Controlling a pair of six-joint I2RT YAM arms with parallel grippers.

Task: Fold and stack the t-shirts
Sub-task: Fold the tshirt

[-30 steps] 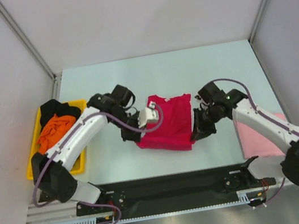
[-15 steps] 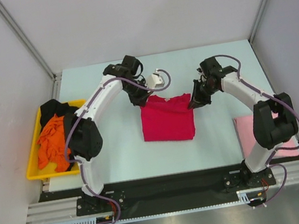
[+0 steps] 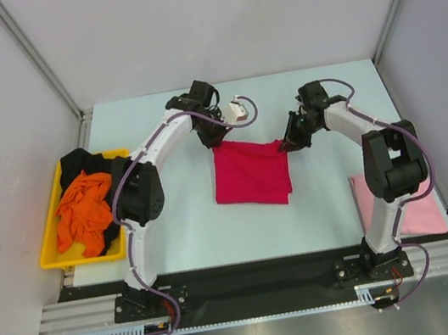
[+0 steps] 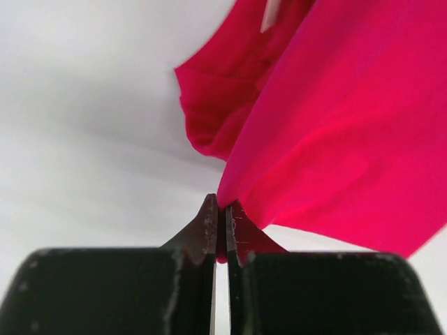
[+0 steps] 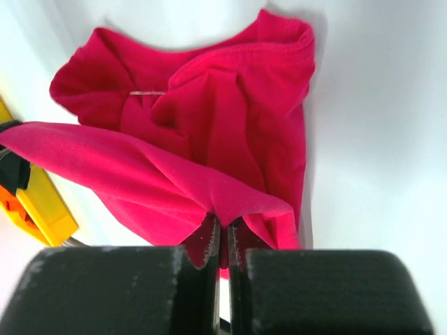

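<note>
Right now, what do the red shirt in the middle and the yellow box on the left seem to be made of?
The crimson t-shirt looks like soft knit cloth, perhaps cotton, matte: it sags in folds and shows a stitched collar seam. The yellow tray looks like rigid moulded plastic, smooth and slightly glossy, with straight, even rims.

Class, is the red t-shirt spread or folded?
Half folded: left fingers and right fingers hold one edge of the red t-shirt over its lower layer.

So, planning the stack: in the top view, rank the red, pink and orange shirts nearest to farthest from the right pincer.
1. Red shirt, centre, in the right pincer.
2. Pink shirt, right edge.
3. Orange shirt, left, in the tray.
</note>
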